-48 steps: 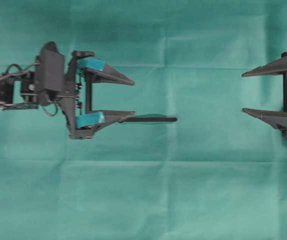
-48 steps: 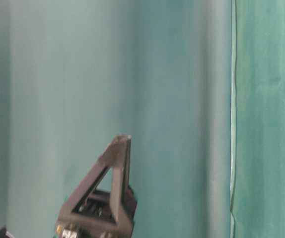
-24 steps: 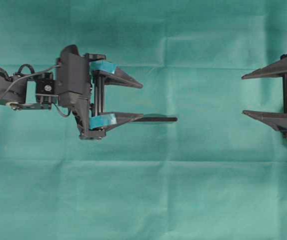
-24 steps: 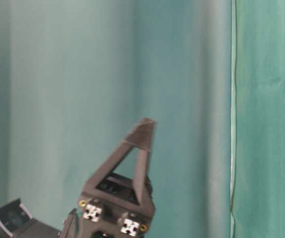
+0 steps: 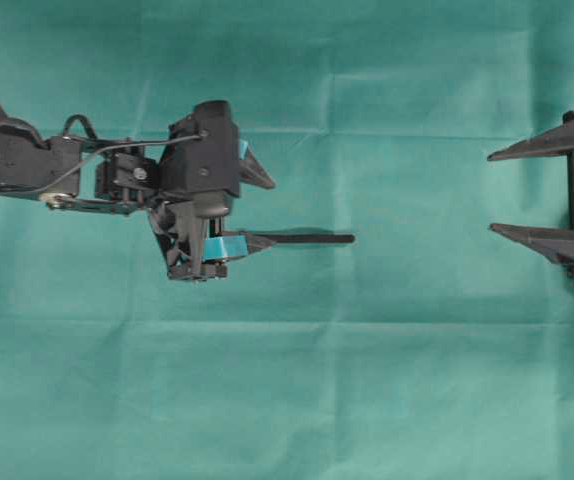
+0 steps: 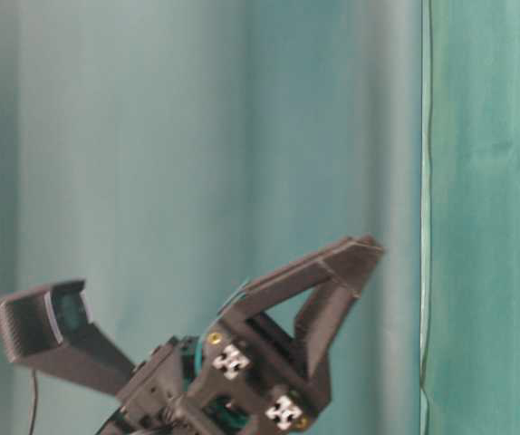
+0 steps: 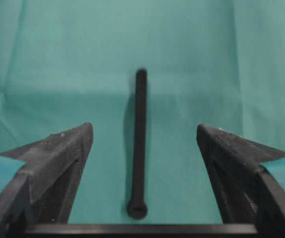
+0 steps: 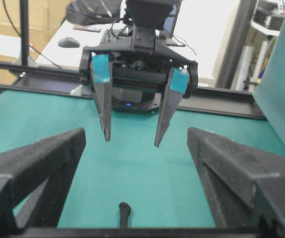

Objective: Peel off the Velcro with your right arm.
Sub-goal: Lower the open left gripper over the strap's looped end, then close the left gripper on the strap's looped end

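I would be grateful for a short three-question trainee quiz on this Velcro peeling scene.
1. True or false: the right end effector is shut on the Velcro.
2. Multiple choice: in the left wrist view, the Velcro lies (A) between the left end effector's fingers, (B) outside them, (C) across one fingertip.
3. Fill in: the pads on the left end effector are coloured ____.

Key: 1 false, it stands open, well away from the strap. 2 A. 3 teal.
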Controlling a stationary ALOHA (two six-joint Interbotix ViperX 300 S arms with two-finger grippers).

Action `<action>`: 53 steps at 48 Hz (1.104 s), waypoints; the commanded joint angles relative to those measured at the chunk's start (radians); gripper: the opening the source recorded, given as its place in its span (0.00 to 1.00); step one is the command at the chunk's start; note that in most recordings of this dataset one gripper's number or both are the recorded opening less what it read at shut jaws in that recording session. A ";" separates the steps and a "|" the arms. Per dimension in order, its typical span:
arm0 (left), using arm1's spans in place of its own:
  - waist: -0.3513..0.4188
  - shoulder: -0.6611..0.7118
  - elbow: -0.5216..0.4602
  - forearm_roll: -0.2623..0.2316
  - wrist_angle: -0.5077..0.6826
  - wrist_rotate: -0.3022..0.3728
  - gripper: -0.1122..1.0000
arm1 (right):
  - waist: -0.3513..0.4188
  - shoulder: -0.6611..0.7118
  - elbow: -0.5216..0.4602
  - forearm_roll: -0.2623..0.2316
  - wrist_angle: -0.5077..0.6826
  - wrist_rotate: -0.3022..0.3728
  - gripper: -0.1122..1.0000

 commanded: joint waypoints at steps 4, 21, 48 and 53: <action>0.003 0.018 -0.052 -0.002 0.035 0.003 0.89 | 0.002 0.008 -0.011 -0.005 -0.015 0.000 0.78; 0.008 0.098 -0.061 -0.002 0.035 0.003 0.89 | 0.002 0.008 -0.005 -0.006 -0.017 0.000 0.78; 0.021 0.256 -0.060 -0.002 -0.025 0.002 0.89 | 0.002 0.003 0.003 -0.006 -0.014 0.000 0.78; 0.023 0.272 -0.057 -0.002 -0.035 0.002 0.89 | 0.002 0.003 0.005 -0.006 -0.014 0.000 0.78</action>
